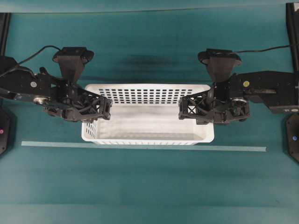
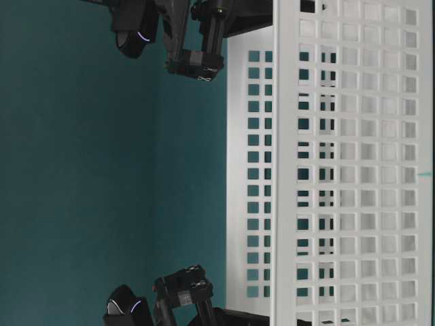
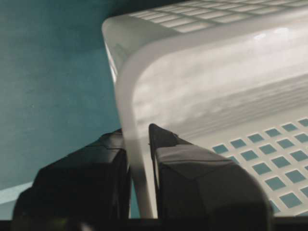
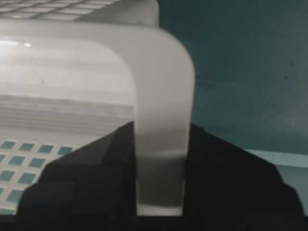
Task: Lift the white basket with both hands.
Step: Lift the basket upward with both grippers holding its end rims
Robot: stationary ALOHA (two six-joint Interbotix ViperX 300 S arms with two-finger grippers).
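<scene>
With the left gripper [image 1: 106,108] and right gripper [image 1: 183,108] each pinching only the thin rim of the white basket [image 1: 148,125] between narrow jaws, uneven lifting could tilt it or let the smooth plastic slip free.

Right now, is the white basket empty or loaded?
Empty: the white basket shows only bare floor overhead, apart from what both grippers cover.
</scene>
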